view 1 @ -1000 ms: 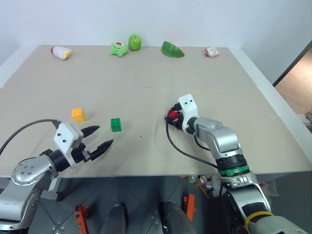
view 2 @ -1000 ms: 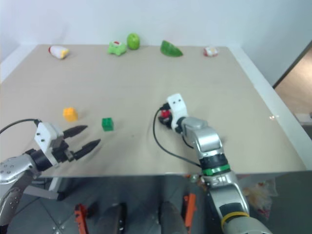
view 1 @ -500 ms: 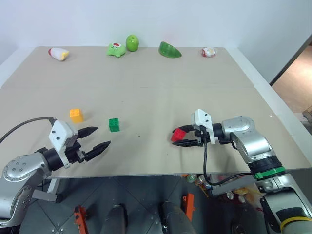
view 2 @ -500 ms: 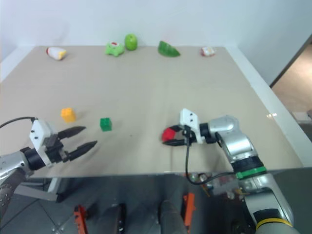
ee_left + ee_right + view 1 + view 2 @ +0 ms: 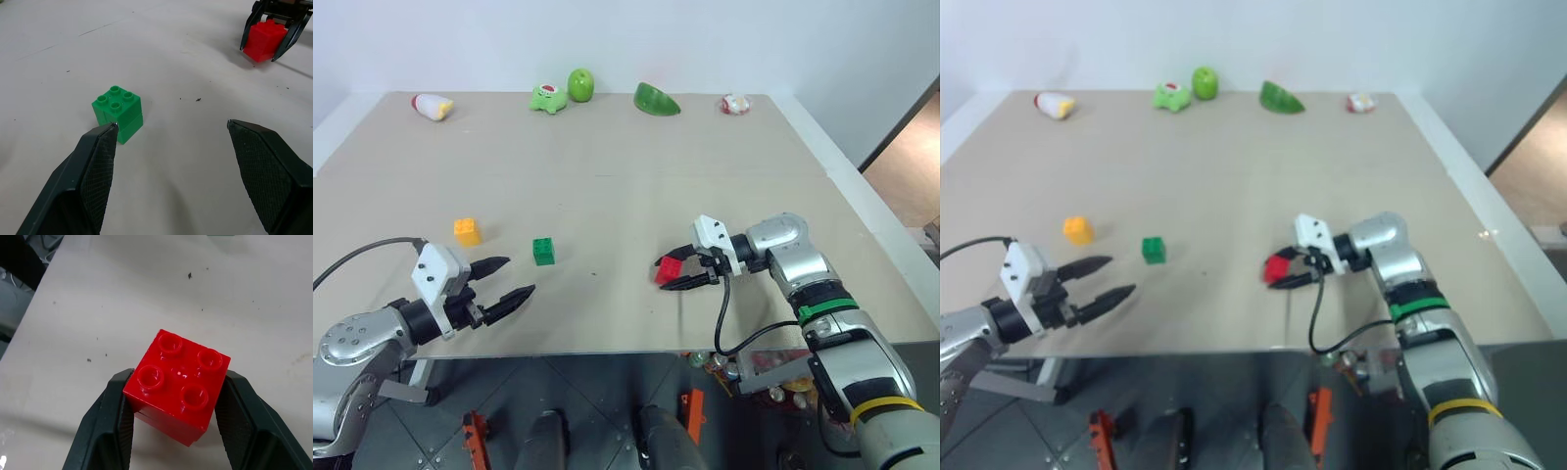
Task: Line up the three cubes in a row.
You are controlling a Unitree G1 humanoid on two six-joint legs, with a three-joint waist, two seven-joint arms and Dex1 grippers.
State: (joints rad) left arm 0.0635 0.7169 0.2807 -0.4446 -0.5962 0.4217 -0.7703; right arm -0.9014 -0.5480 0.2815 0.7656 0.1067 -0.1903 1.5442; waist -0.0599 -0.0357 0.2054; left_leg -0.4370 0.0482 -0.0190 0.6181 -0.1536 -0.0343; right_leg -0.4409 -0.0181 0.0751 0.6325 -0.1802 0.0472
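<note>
Pinching the red cube (image 5: 669, 270) between its fingers, the right gripper (image 5: 677, 274) holds it just above the worktop (image 5: 607, 147); the left gripper (image 5: 514, 279) hangs spread and empty near the green cube (image 5: 543, 251) (yellow-orange cube (image 5: 467, 231) lies beyond it).

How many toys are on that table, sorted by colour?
Yellow-orange: 1, a cube
Red: 1, a cube
Green: 4, a cube and three rounded toys
White-and-red: 2 small toys
Total: 8
</note>
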